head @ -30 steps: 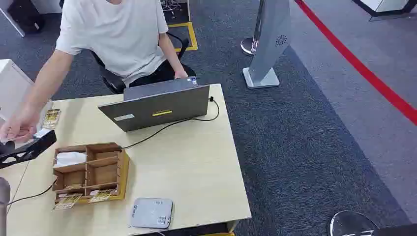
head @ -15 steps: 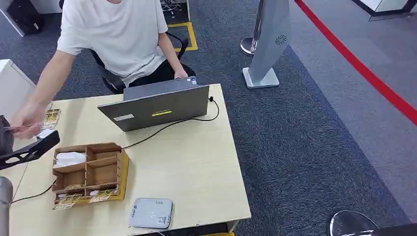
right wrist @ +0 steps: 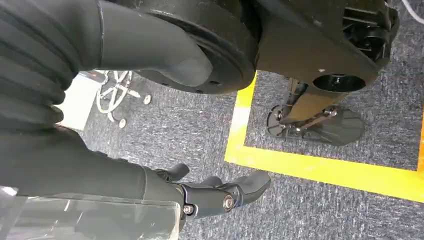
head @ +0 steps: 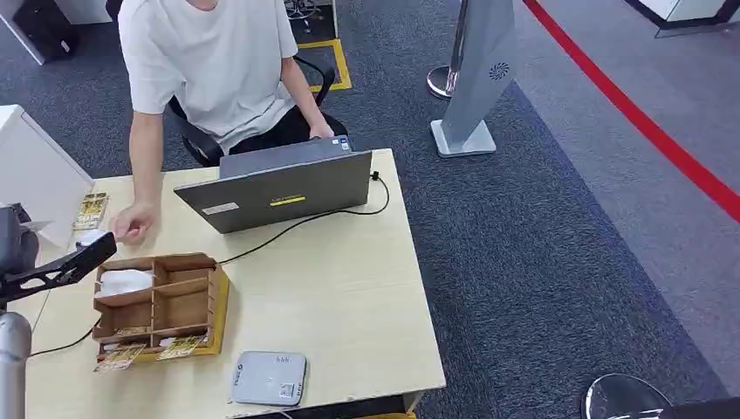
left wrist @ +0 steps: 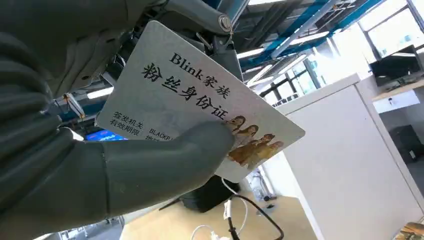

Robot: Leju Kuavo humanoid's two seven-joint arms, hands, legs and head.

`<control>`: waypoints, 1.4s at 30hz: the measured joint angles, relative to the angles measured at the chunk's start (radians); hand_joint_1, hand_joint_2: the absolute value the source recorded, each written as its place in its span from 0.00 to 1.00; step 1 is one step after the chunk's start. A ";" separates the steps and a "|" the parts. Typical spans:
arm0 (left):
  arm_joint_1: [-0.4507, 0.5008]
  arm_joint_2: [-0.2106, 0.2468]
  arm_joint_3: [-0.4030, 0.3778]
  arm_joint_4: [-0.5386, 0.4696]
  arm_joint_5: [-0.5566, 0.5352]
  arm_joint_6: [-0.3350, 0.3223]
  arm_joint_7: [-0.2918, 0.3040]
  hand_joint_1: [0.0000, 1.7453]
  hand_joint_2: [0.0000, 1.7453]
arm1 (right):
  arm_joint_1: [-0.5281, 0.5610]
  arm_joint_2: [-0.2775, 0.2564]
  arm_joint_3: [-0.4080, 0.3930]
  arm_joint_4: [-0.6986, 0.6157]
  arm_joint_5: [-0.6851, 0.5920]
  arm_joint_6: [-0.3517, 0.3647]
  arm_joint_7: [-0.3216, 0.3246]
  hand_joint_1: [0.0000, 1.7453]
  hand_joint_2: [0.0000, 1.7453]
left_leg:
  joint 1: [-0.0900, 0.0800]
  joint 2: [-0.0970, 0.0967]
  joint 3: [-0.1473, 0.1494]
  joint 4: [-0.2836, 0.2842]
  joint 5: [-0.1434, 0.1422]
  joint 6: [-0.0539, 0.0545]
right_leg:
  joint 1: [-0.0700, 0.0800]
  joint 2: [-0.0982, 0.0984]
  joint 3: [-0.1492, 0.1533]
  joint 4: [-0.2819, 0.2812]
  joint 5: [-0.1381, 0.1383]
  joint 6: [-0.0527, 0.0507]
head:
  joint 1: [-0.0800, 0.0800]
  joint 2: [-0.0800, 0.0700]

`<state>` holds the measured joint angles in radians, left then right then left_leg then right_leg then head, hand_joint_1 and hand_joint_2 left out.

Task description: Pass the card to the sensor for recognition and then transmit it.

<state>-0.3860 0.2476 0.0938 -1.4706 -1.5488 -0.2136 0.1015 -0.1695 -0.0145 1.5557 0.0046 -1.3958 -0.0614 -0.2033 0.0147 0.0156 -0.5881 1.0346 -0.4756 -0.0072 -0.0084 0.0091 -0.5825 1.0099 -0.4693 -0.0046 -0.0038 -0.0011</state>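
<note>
My left hand (left wrist: 75, 165) pinches a white card (left wrist: 200, 95) printed with black text and a small picture, with the thumb (left wrist: 200, 145) pressed on its face. In the head view this hand (head: 17, 240) is at the table's far left edge, its black wrist camera bracket reaching toward the wooden box. The grey flat card reader (head: 269, 377) lies at the table's front edge, well to the right of that hand. My right hand (right wrist: 215, 192) hangs over the carpet with nothing in it and its fingers loosely apart.
A person (head: 209, 61) sits behind the laptop (head: 279, 192), one hand (head: 131, 223) resting on the wooden table (head: 349, 288). A compartmented wooden box (head: 218, 297) holds cards. More cards (head: 91, 209) lie at the back left. A grey pedestal (head: 480, 70) stands beyond the table.
The person's hand has drawn back from my left hand and come down on the table near the laptop. My left hand has shifted slightly to the right.
</note>
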 joint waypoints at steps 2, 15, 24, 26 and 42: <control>0.000 -0.004 0.000 0.000 0.000 0.000 0.000 1.00 1.00 | 0.000 0.000 0.000 0.000 0.000 0.000 0.000 0.00 1.00 | 0.000 0.000 0.000 0.000 0.000 0.000 | 0.000 0.000 0.000 0.000 0.000 0.000 | 0.000 0.000; 0.302 -0.158 -0.116 -0.393 0.014 0.229 -0.190 1.00 1.00 | 0.025 0.022 0.000 0.000 0.000 -0.053 0.000 0.00 1.00 | -0.002 0.000 -0.001 0.000 -0.004 0.003 | -0.001 0.000 0.000 -0.002 -0.002 0.003 | 0.001 0.000; 0.441 -0.154 -0.382 -0.617 0.062 0.313 -0.192 1.00 1.00 | 0.028 0.027 0.000 0.000 -0.006 -0.068 0.005 0.00 1.00 | -0.002 0.000 -0.001 0.000 -0.004 0.005 | -0.001 -0.001 0.000 -0.002 -0.002 0.003 | 0.000 0.000; 0.456 -0.148 -0.431 -0.636 0.075 0.315 -0.199 1.00 1.00 | 0.029 0.027 0.000 0.000 -0.006 -0.068 0.003 0.00 1.00 | -0.002 0.000 -0.001 0.000 -0.004 0.005 | -0.001 -0.001 0.000 -0.002 -0.002 0.003 | 0.000 0.000; 0.529 -0.185 -0.562 -0.555 0.114 0.350 -0.232 1.00 1.00 | 0.030 0.030 0.000 0.000 0.024 -0.069 0.012 0.00 1.00 | -0.002 -0.001 -0.001 0.000 -0.004 0.005 | -0.001 -0.002 0.001 -0.002 -0.003 0.004 | 0.001 0.000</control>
<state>0.1434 0.0629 -0.4681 -2.0256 -1.4351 0.1365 -0.1305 -0.1395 0.0156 1.5560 0.0050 -1.3722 -0.1301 -0.1915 0.0126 0.0141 -0.5886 1.0346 -0.4800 -0.0022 -0.0096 0.0072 -0.5812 1.0080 -0.4721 -0.0005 -0.0031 -0.0011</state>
